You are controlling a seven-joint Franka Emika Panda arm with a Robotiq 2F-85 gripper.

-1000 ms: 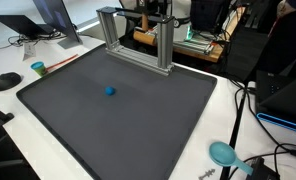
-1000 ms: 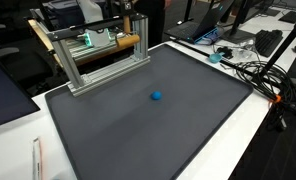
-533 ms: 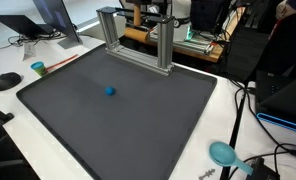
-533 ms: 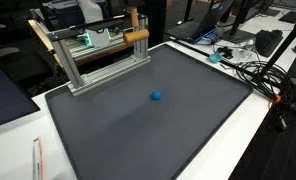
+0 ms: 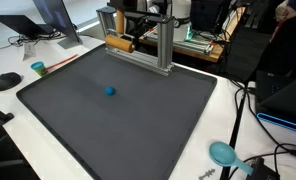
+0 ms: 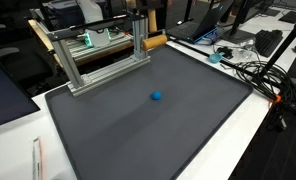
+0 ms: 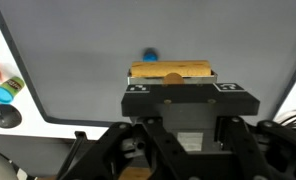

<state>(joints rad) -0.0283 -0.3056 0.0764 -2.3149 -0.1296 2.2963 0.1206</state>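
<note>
the fingers (image 7: 138, 92) clamp a wooden roller (image 7: 173, 72) beside the metal frame (image 5: 166, 45).

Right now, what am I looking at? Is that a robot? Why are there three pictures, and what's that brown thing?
Yes, it's a robot. The grasping part at the tip of its arm is called the end effector, and it works like a hand with two fingers.

Two pictures come from cameras standing around the table, each looking from a different place. The third comes from a camera on the robot's wrist, so you look out along its hand.

On the table lies a big dark mat, and a small blue ball sits on it. At one edge of the mat stands a metal frame.

The brown thing is a wooden roller. The end effector is shut on it, pinching it between its fingers, close to the frame.
</note>
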